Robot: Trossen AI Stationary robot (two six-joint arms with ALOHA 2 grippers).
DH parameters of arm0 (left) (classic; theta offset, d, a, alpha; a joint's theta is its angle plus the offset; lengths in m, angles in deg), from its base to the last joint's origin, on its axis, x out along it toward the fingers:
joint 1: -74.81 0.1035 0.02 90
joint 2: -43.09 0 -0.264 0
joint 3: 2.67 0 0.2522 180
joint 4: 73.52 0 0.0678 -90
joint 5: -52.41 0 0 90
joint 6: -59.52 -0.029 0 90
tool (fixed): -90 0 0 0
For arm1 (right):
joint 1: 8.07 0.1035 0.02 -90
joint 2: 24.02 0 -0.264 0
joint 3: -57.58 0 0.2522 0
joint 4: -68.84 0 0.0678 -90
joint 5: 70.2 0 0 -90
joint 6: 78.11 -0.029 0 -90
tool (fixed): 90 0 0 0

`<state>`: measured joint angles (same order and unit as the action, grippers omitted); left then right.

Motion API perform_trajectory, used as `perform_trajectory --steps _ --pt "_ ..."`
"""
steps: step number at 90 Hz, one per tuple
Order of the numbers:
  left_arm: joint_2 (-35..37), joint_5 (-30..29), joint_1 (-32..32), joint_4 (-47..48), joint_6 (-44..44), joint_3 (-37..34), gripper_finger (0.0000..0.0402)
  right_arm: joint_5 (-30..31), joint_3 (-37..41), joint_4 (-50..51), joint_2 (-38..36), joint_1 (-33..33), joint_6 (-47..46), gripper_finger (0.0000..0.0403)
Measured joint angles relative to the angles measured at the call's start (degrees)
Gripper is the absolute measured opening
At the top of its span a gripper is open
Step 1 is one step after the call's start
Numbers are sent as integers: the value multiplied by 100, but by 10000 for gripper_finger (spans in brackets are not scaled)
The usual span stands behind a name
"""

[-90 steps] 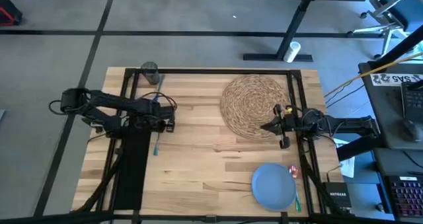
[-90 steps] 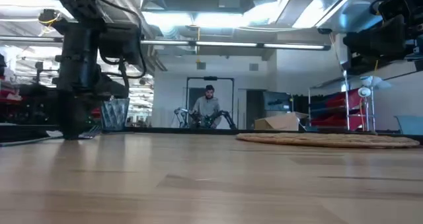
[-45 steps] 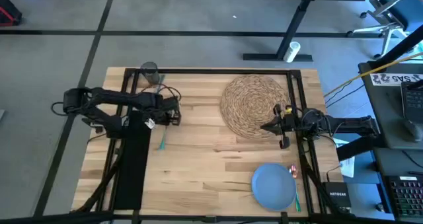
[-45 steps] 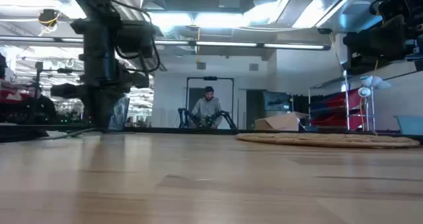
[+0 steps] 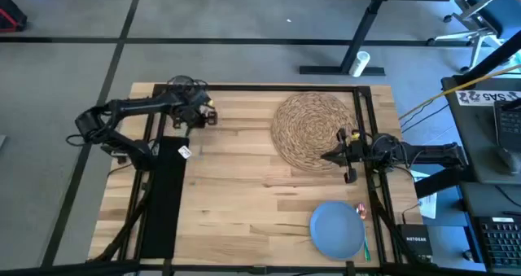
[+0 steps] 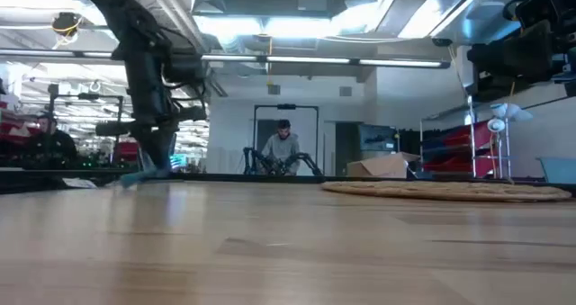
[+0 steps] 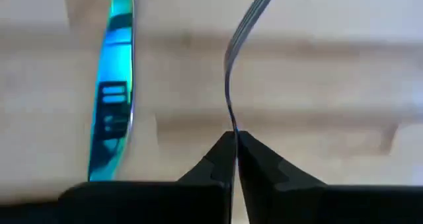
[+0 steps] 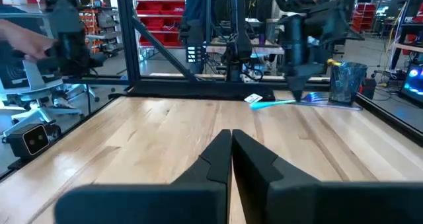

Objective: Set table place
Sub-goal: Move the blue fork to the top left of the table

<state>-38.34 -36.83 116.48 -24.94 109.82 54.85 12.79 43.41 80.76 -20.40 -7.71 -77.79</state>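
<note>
My left gripper [image 5: 198, 120] stands near the table's far left, next to the small grey glass [image 5: 182, 85], and is shut on the teal fork [image 8: 272, 103]. In the left wrist view the fork shows edge-on as a thin curved line [image 7: 229, 92] with a separate shiny teal piece of cutlery beside it. The black napkin [image 5: 163, 199] lies flat along the left side. My right gripper [image 5: 335, 155] hangs shut over the near right rim of the woven placemat [image 5: 313, 129], holding nothing. The blue plate [image 5: 336, 230] rests flat near the front right. My left gripper pinches one end of the fork [image 7: 231, 128] between its two fingers, which come from above and point down [image 6: 157, 161]. The fork runs out from the fingertips toward the table's near edge. Its free end [image 6: 130, 179] is low at the tabletop; whether it touches I cannot tell.
Red-handled [image 5: 361, 212] and green [image 5: 366, 247] cutlery lie at the plate's right. A white tag [image 5: 183, 151] sits at the napkin's far corner. Black frame bars [image 5: 362, 121] cross the tabletop. Bare wood [image 5: 244, 194] spans the middle. A person sits beyond the table [image 6: 283, 148].
My left gripper has gone toward the table's far edge, close to the glass. The teal fork, which lay beside the napkin, has gone along with it.
</note>
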Motion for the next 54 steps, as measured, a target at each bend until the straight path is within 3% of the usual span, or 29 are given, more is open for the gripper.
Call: perform_trajectory --steps 28,54 --pt "-132 -104 550 -138 -462 753 1 0 0 -1 0 0 -1 1" --pt "-1344 202 411 -137 -1025 1612 0 0 0 -1 0 0 1 1"
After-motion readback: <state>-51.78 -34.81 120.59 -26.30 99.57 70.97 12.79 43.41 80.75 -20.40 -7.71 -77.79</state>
